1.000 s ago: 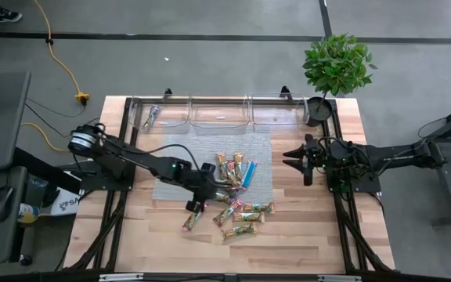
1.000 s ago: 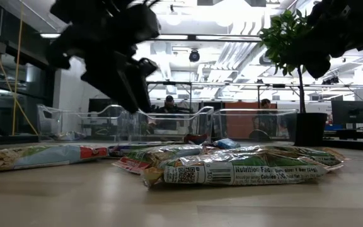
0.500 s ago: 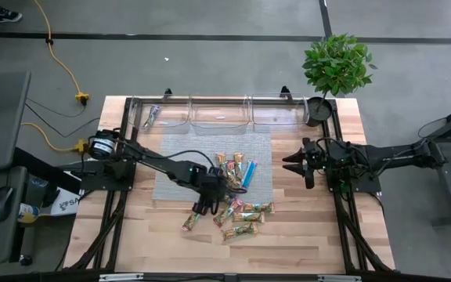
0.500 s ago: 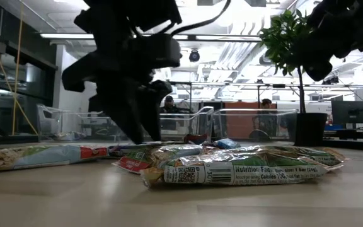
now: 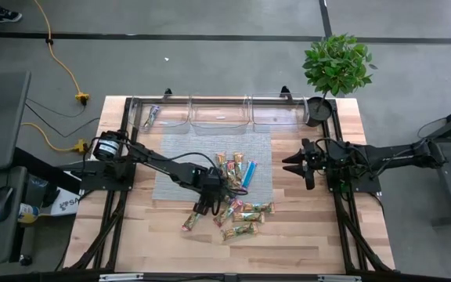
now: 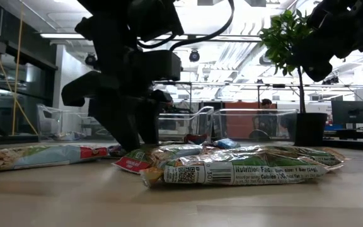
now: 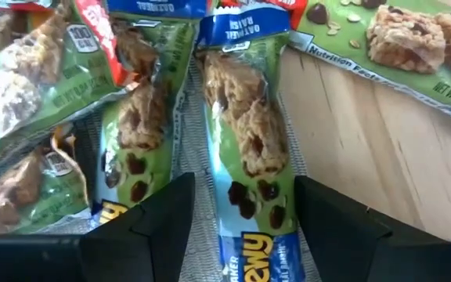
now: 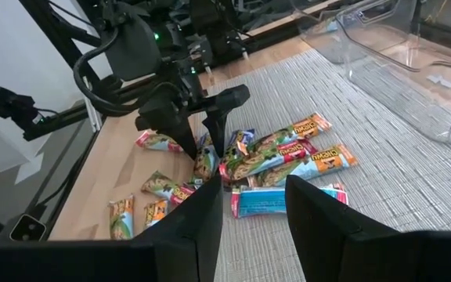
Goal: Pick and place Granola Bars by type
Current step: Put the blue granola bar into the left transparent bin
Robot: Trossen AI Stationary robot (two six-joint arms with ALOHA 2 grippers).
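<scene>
Several granola bars [image 5: 233, 196] lie in a loose pile on the near edge of a grey mat [image 5: 186, 160] and on the wood in front of it. Most are green, red and tan; one is bright blue [image 5: 248, 173]. My left gripper [image 5: 203, 205] points steeply down over the pile's left side. It is open, and its fingers stand on either side of a green bar with a blue end [image 7: 245, 141] that lies flat. My right gripper [image 5: 288, 162] hovers open at the table's right side, away from the bars.
Three clear bins [image 5: 219, 113] stand in a row along the far edge; the left one [image 5: 159, 116] holds a bar. A potted plant [image 5: 335, 66] sits at the far right corner. More bars lie close around the left fingers [image 7: 143, 227].
My left gripper has come down from above the table onto the pile's left side and shifted slightly toward the right edge, with its arm stretching further out. The bars have not moved.
</scene>
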